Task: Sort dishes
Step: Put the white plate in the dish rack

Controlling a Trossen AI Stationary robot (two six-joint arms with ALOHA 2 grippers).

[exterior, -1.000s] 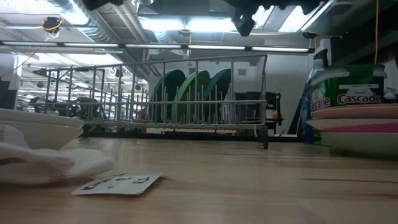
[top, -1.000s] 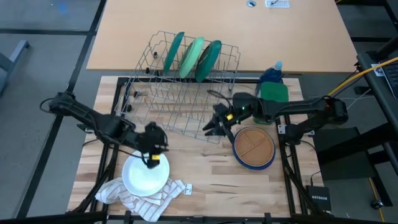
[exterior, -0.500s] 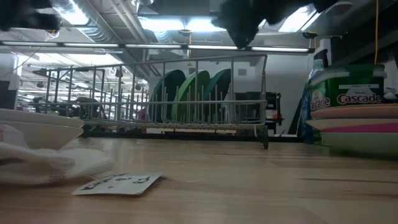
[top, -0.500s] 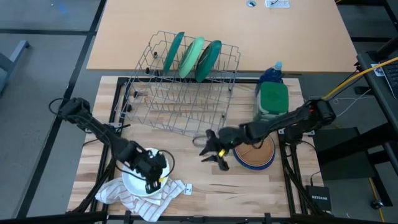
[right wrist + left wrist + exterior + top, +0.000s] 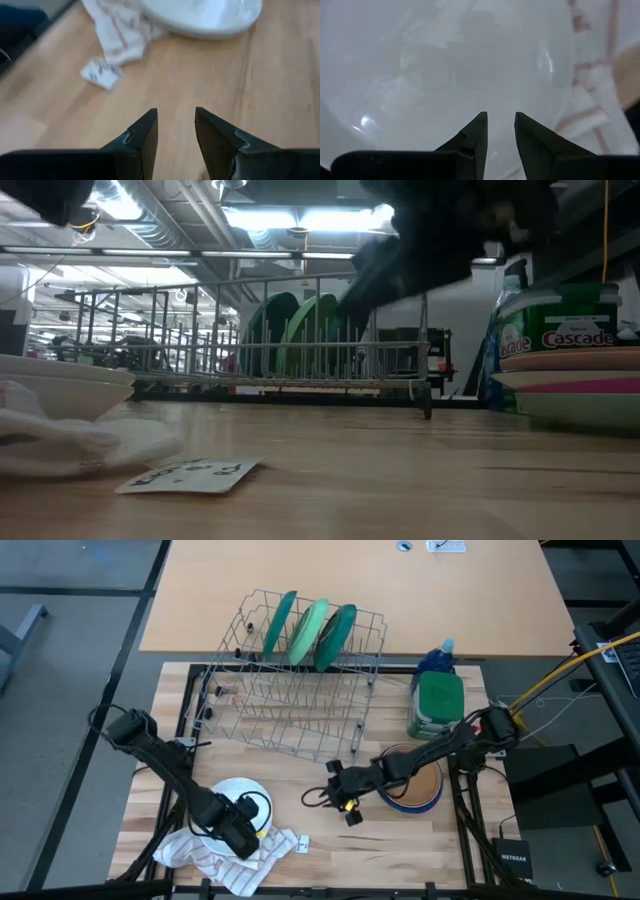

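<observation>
The white bowl sits on the bench at the near-left corner, partly on the striped cloth, well to the near side of the wire rack. The left pincer hangs directly over the bowl's near rim, fingers slightly apart with nothing between them, so this arm is plainly the nearer one. The bowl is round, so no long axis matters; the rim is the likely hold. The right pincer hovers over bare wood to the bowl's right, also apart and empty. The rack holds three green plates upright; a tan plate tops the stack beside the green-lidded container.
</observation>
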